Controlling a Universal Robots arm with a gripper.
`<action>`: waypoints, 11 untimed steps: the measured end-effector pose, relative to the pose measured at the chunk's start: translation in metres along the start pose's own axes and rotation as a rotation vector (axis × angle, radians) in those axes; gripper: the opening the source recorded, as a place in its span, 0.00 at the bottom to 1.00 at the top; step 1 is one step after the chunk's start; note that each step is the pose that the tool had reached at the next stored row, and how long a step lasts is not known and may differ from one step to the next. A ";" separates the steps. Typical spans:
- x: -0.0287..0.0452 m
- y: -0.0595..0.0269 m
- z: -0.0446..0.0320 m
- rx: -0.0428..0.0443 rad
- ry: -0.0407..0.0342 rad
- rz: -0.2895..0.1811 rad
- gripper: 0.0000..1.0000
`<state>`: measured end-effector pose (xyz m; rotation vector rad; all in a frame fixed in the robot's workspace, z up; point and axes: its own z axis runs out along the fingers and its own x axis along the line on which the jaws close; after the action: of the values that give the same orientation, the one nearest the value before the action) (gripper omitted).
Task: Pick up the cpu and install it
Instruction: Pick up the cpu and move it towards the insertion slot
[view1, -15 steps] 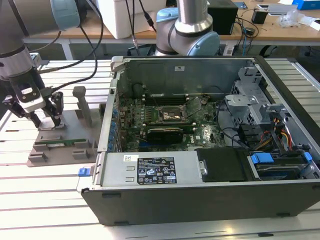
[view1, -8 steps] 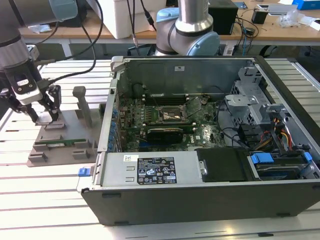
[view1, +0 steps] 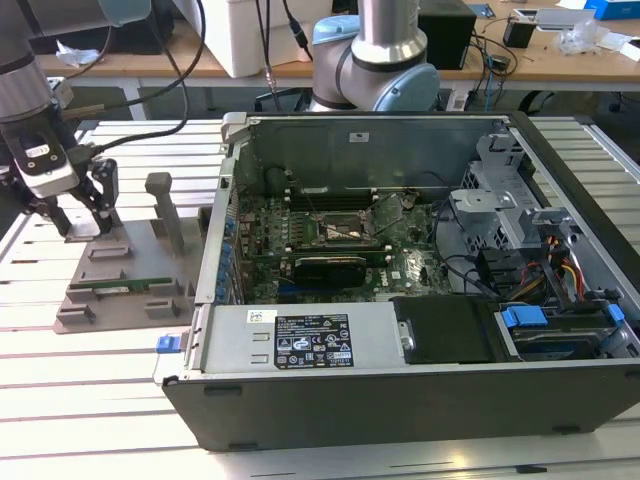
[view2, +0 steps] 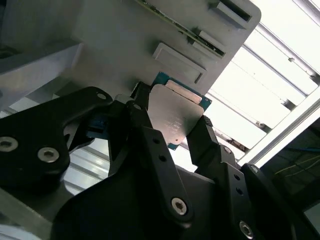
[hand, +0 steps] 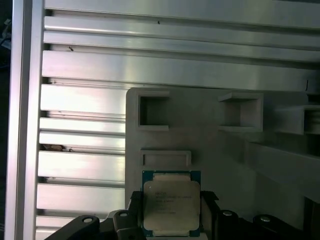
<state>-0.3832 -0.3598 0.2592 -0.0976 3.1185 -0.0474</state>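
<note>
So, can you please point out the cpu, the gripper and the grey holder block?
cpu (hand: 171, 202), first wrist view, on its silvery metal top.
gripper (view1: 85, 224), exterior view, midway between its fingertips.
grey holder block (hand: 210, 142), first wrist view, on its bare flat face.

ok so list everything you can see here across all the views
holder block: one, grey, on the table at the exterior view's left
cpu: one, silvery top with blue-green rim, over the holder block
memory stick: one, green, lying in the holder block
computer case: one, black and grey, open, middle of the table
motherboard: one, green, inside the computer case
table: one, silvery slats, under everything
arm: one, silver with pale blue joints, behind the computer case
end effector: one, black, shut on the cpu's edges
</note>
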 end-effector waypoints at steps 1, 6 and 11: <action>0.0000 0.0000 -0.0027 0.0000 0.0000 0.000 0.55; -0.0002 -0.0001 -0.0123 0.0000 0.0000 0.000 0.55; -0.0004 -0.0002 -0.0205 0.0000 0.0001 0.000 0.55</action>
<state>-0.3832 -0.3593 0.2798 -0.0975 3.1185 -0.0474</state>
